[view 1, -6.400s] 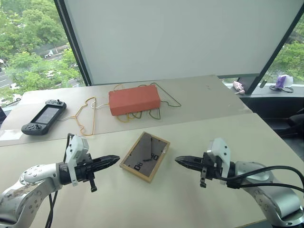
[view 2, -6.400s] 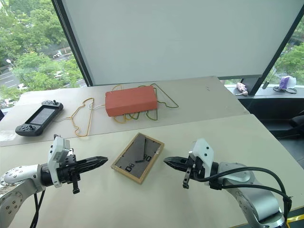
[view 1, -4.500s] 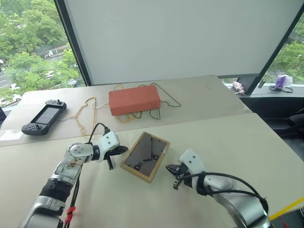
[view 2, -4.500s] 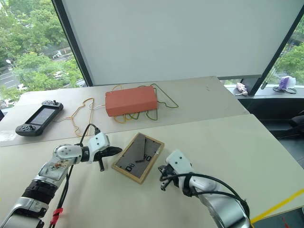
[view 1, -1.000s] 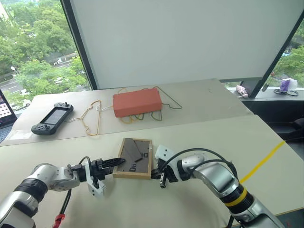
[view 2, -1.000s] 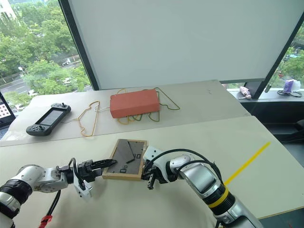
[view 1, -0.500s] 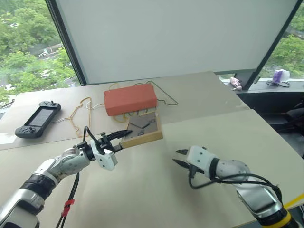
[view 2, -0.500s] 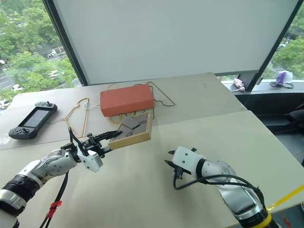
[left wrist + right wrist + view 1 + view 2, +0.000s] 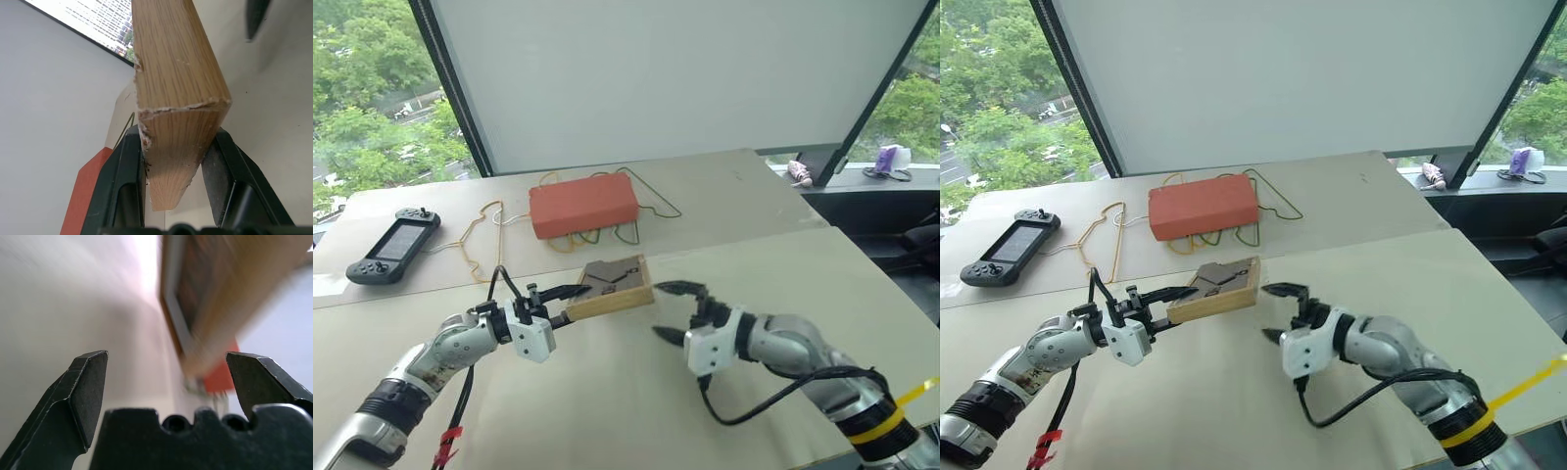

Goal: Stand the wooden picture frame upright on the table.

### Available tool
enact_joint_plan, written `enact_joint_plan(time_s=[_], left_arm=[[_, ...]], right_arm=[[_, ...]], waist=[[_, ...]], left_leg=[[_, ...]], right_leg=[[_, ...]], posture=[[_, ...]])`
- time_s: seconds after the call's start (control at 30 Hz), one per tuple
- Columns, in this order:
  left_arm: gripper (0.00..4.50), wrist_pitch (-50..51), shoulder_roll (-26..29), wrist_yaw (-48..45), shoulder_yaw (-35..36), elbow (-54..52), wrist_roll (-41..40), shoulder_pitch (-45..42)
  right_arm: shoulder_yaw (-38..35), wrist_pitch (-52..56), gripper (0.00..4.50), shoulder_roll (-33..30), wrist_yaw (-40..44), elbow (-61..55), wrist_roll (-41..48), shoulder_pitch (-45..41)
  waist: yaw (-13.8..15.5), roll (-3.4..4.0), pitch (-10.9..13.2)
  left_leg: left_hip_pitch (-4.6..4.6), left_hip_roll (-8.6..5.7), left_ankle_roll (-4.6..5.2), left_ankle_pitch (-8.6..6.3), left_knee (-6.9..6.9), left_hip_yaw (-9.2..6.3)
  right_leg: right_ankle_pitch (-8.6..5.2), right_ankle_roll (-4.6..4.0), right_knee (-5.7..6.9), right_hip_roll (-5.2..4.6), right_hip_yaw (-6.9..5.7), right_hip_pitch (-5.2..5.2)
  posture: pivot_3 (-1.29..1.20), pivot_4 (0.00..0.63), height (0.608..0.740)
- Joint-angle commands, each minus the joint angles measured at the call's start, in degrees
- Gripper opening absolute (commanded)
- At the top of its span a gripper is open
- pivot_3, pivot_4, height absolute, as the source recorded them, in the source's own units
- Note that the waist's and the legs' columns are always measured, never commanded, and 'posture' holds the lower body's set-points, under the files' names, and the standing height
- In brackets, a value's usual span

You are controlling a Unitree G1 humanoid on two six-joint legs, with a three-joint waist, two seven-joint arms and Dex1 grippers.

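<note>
Wooden picture frame (image 9: pixel 612 288) hangs tilted above the table (image 9: pixel 773 274), its grey-brown back board with black clips turned up and away, its light-wood edge toward the camera. The left gripper (image 9: pixel 570 291) pinches the frame's near left corner, one black finger on each side of the wood, as the left wrist view shows closely. The right gripper (image 9: pixel 677 311) hovers just beside the frame's right end, its two fingers spread wide and holding nothing. Farther back on the table lie an orange-red box (image 9: pixel 584 204) over coloured wire hangers (image 9: pixel 481 238), and a handheld game console (image 9: pixel 393 244) at the far left.
</note>
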Motion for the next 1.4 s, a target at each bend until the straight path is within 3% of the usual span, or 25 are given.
enact_joint_plan(time_s=[0.03, 0.23, 0.37, 0.53, 0.8, 0.87, 0.97, 1.03, 1.13, 1.27, 1.4], left_arm=[[1.12, -0.7, -0.9, -1.9, 2.5, -2.7, -1.1, 0.2], [1.12, -0.7, -1.5, -4.4, 4.4, -2.9, -1.2, 1.8], [1.12, -3.7, -0.4, -6.5, 4.9, -1.6, 0.2, 3.2], [1.12, -8.2, 0.3, -8.1, 5.4, -0.5, 3.5, 4.0], [1.12, -18.3, 0.3, -5.1, 7.5, 4.1, 14.2, 3.0], [1.12, -20.7, 0.4, -3.9, 8.2, 5.4, 17.3, 2.5], [1.12, -23.5, 0.2, -2.0, 9.0, 6.5, 20.8, 1.8], [1.12, -24.5, 0.0, -0.8, 9.3, 7.0, 22.5, 1.6], [1.12, -25.7, -0.7, 1.0, 9.5, 7.6, 24.9, 0.9], [1.12, -26.4, -1.4, 3.1, 9.7, 8.3, 27.6, 0.0], [1.12, -26.2, -2.1, 5.3, 9.9, 8.1, 29.4, -0.3]], right_arm=[[-0.4, -1.6, 4.45, 2.6, 0.9, -1.1, 0.1, -4.7], [-3.3, 0.5, 4.45, 2.3, 1.4, 3.1, -0.9, -7.0], [-4.1, 0.9, 4.45, -1.3, 2.1, 8.3, -1.8, -4.4], [-5.2, 3.0, 4.45, -0.8, 2.8, 7.3, 0.3, -1.5], [-7.3, 16.2, 4.45, -2.7, 15.7, 15.1, 8.4, -6.3], [-9.1, 26.7, 4.45, -5.5, 27.7, 16.0, 17.7, -8.2], [-13.0, 55.7, 4.45, -5.2, 38.2, 15.1, 34.2, -15.7], [-14.0, 69.1, 4.45, -3.5, 40.0, 14.0, 40.9, -19.9], [-17.4, 90.1, 4.45, 8.0, 36.9, 17.3, 52.8, -31.3], [-15.1, 96.2, 4.45, 15.3, 33.5, 22.2, 53.8, -35.9], [-11.0, 94.3, 4.45, 19.2, 32.0, 27.2, 52.5, -36.9]], waist=[[-0.1, 0.00, 0.0], [-0.1, 0.00, 0.0], [0.1, 0.00, 0.0], [-0.3, 0.00, 0.0], [-0.2, 0.01, 0.0], [0.1, 0.01, 0.0], [-0.1, 0.03, 0.0], [-0.4, 0.05, 0.0], [-1.6, 0.06, 0.0], [-1.3, 0.09, -0.1], [-0.4, 0.08, -0.1]], left_leg=[[0.01, 0.01, 0.00, 0.00, 0.00, 0.00], [0.05, 0.01, 0.00, 0.00, 0.01, 0.00], [0.04, -0.03, 0.00, 0.00, 0.04, 0.01], [0.05, 0.01, 0.01, 0.00, 0.02, 0.03], [0.17, 0.00, 0.03, -0.01, 0.14, 0.06], [0.21, 0.01, 0.03, -0.01, 0.13, 0.05], [0.21, 0.01, 0.03, -0.01, 0.19, 0.05], [0.20, 0.01, 0.03, -0.01, 0.25, 0.05], [0.30, 0.04, 0.04, -0.01, 0.21, 0.04], [0.35, 0.04, 0.04, 0.00, 0.23, -0.05], [-0.02, -0.15, 0.02, 0.00, 0.54, -0.15]], right_leg=[[0.00, 0.00, 0.01, 0.01, 0.00, 0.00], [0.00, 0.00, 0.07, 0.01, 0.00, 0.01], [0.00, 0.00, 0.05, -0.02, 0.00, 0.03], [0.00, 0.00, 0.06, 0.00, 0.00, 0.03], [0.13, -0.07, 0.09, 0.00, 0.01, 0.19], [0.14, -0.07, 0.10, 0.01, 0.01, 0.22], [0.15, -0.06, 0.05, 0.00, 0.01, 0.28], [0.16, -0.06, 0.08, 0.00, 0.01, 0.27], [0.16, -0.06, 0.22, 0.04, 0.01, 0.24], [0.18, -0.10, 0.51, 0.05, 0.01, 0.14], [0.19, -0.08, 0.48, -0.36, -0.58, -0.07]], posture=[[0.00, 0.150, 0.740], [0.00, 0.150, 0.740], [0.00, 0.150, 0.740], [0.00, 0.150, 0.740], [0.00, 0.150, 0.740], [0.00, 0.150, 0.740], [0.00, 0.150, 0.740], [0.00, 0.150, 0.740], [0.00, 0.150, 0.740], [0.00, 0.150, 0.740], [0.00, 0.150, 0.740]])
